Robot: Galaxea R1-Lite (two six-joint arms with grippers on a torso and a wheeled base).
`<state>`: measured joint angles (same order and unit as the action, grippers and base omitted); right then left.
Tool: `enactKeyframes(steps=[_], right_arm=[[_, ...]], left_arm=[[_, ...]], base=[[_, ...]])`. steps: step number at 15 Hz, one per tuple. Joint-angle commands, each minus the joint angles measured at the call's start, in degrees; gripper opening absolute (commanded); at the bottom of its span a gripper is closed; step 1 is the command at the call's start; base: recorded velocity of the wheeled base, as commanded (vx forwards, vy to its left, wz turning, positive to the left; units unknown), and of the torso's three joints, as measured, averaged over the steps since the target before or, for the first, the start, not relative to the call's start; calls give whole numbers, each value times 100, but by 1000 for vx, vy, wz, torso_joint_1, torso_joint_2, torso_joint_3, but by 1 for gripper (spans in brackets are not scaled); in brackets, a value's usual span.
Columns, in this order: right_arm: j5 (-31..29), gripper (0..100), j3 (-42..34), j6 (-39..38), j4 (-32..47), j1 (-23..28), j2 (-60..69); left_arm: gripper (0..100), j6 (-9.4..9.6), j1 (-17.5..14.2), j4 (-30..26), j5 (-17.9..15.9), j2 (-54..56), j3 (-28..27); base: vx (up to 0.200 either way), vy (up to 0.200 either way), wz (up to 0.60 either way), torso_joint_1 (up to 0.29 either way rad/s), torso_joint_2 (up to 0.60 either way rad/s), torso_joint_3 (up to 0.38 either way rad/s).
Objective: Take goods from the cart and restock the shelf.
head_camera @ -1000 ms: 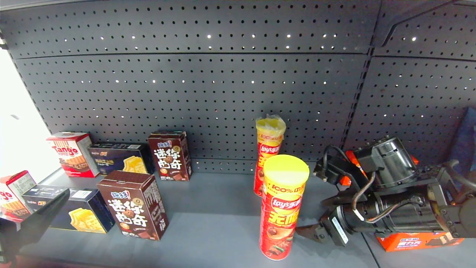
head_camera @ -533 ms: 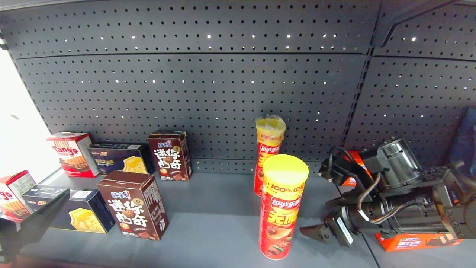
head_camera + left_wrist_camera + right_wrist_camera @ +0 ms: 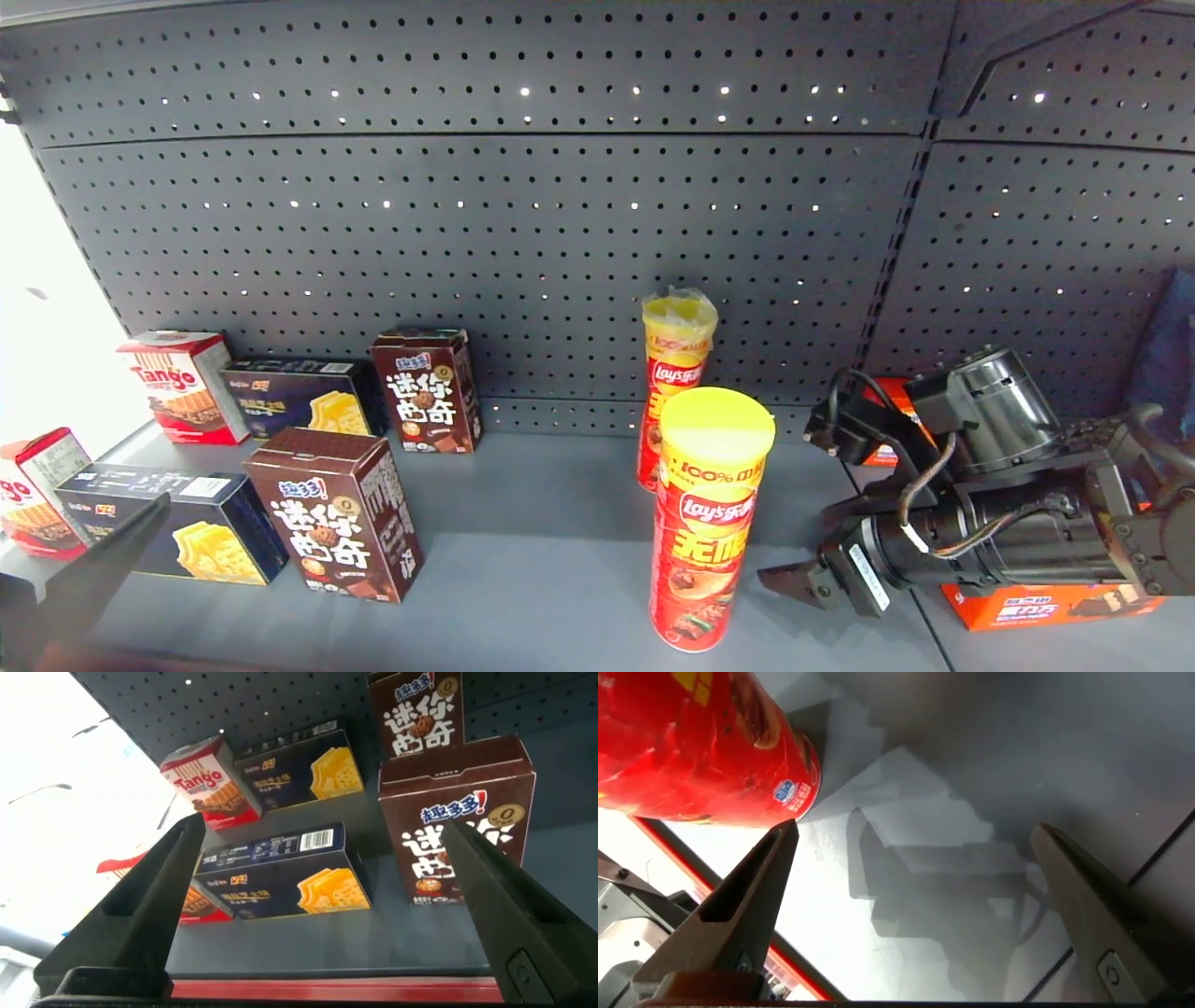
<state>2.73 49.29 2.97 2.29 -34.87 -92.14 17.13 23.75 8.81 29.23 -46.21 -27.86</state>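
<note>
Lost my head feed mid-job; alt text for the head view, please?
Over a grey shelf, the open right gripper is just right of the upright front chip can, not touching it. A second can stands behind it; snack boxes stand at the shelf's left.

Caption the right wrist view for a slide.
Open right end effector next to a red chip can standing on the grey shelf.

Here's the count: two tall red chip cans with yellow lids (image 3: 711,523), two brown cardboard cookie boxes (image 3: 336,513), two dark navy waffle boxes (image 3: 187,537), two red-and-white wafer boxes (image 3: 182,385), and two orange cartons (image 3: 1027,602), one half hidden.
</note>
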Motion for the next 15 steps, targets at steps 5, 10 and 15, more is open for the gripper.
enactKeyframes(steps=[5,10,15], right_arm=[[-1,100,169,1,-9,-38,-261],[-1,100,266,1,-9,-64,-384],[-1,100,266,1,-1,-170,-428]], left_arm=[[100,1,-2,6,3,86,17],[100,1,-2,6,-5,86,17],[100,1,7,6,-5,86,17]], base=[[0,0,0,0,0,0],[0,0,0,0,0,0],[0,0,0,0,0,0]])
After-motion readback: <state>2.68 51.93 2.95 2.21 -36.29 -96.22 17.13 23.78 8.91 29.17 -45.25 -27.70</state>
